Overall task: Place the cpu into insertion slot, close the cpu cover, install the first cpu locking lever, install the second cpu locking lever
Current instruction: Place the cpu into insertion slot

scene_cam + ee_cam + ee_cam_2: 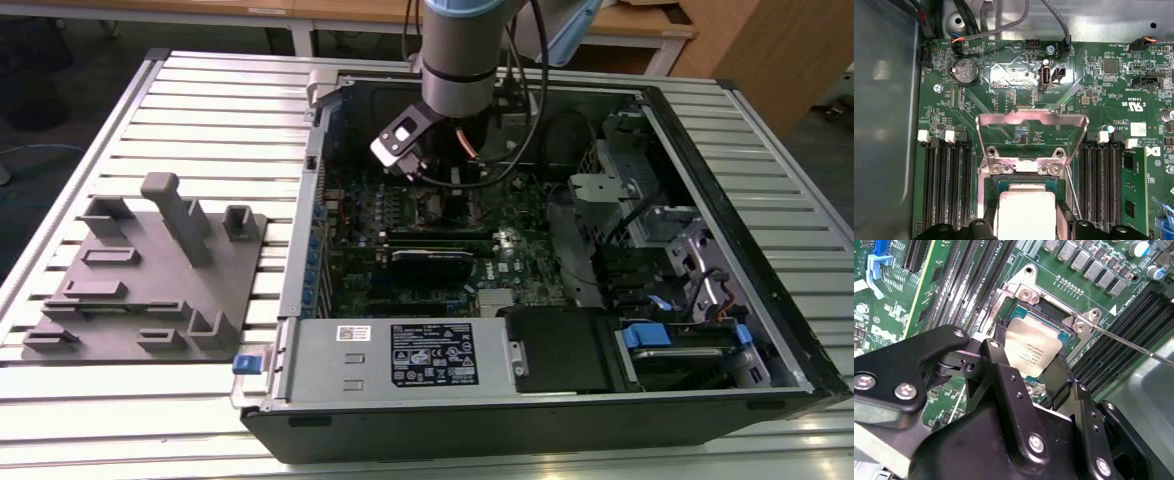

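The pincer (1029, 362) grips the cpu (1033, 344) by two opposite edges, holding it over the open socket (1050, 311) on the green motherboard (1004, 65). In the first wrist view the cpu cover (1031, 119) stands raised beyond the socket, with a thin lever rod (1069, 186) just beside it. In the exterior view the arm (461, 60) reaches into the open computer case (534, 422) on the slatted surface (200, 100).

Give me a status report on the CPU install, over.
Arm's gripper shut on the cpu at the socket. The cpu cover stands open. Nothing seen blocking the socket.
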### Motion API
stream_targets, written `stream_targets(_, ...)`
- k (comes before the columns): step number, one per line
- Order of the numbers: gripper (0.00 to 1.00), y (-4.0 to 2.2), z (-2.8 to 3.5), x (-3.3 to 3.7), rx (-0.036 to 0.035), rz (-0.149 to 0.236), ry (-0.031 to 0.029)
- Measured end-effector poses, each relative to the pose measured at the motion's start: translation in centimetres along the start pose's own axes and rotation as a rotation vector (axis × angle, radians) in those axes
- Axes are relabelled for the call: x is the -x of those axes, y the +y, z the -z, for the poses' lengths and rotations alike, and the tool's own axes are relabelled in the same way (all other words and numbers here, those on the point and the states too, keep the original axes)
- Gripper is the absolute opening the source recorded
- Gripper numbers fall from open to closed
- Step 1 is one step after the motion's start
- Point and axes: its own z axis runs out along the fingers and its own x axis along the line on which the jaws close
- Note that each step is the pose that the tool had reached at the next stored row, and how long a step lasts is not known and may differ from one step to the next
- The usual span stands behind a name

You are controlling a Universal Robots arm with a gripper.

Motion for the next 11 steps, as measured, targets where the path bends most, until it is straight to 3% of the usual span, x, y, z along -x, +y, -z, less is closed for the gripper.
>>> stream_targets(11,0.54,0.0,0.14,-0.39,-0.0001,0.0,-0.0001)
